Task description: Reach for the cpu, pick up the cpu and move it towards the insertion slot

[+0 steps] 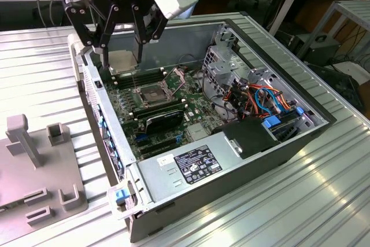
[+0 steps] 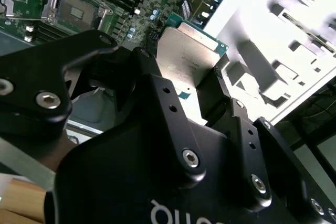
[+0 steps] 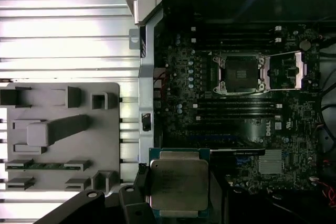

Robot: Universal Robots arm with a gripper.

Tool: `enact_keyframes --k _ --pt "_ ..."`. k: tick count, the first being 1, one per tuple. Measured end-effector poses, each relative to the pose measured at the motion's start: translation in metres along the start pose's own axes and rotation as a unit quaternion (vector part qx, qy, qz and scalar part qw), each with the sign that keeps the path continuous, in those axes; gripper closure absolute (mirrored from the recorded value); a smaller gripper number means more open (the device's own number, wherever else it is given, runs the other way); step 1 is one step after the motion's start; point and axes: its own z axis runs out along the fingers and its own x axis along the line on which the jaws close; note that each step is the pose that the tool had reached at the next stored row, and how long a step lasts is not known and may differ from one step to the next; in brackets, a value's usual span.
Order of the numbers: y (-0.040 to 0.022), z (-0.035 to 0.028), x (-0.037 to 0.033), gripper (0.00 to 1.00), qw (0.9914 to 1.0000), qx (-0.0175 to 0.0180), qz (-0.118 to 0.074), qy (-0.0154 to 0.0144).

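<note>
While I am hanging over the far end of the open computer case, my claw is gripping the cpu, its fingers closed on the chip's opposite edges. In the exterior view the pale square is sitting between my fingertips, held off the board, above the memory slots and near the case's back wall on the exterior view's left.

In the second wrist view the cpu is showing its silvery-tan lid, with a thin green edge along one side, and my black finger links are framing it on both sides. In the first wrist view the same chip is lying flat in my grasp, its lid facing the camera, with green substrate peeking out around it.

The insertion slot is lying on the motherboard, just beyond the memory slots from where I am holding the chip. Its dark centre is sitting bare inside the silver frame. In the first wrist view the socket is lying well apart from the chip, with its hinged plate swung open beside it. In the second wrist view the socket is appearing past my knuckles.

A grey fixture tray is resting on the ribbed metal table, outside the case on the exterior view's left.
</note>
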Motion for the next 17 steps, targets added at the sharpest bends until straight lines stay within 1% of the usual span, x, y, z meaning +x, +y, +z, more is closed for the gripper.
enact_keyframes --k 1,5,6,7,9,17 --pt "0.0023 0.0001 -0.0032 0.45 1.0 0.0 0.0 0.0" --pt "0.008 0.0001 -0.0109 0.45 1.0 0.0 0.0 0.0" --pt "0.0121 0.0001 -0.0159 0.45 1.0 0.0 0.0 0.0" --pt "0.0153 0.0001 -0.0196 0.45 1.0 0.0 0.0 0.0" --pt "0.02 0.0 -0.0254 0.45 1.0 0.0 0.0 0.0" --pt "0.0301 -0.0001 -0.039 0.45 1.0 0.0001 0.0 0.0"
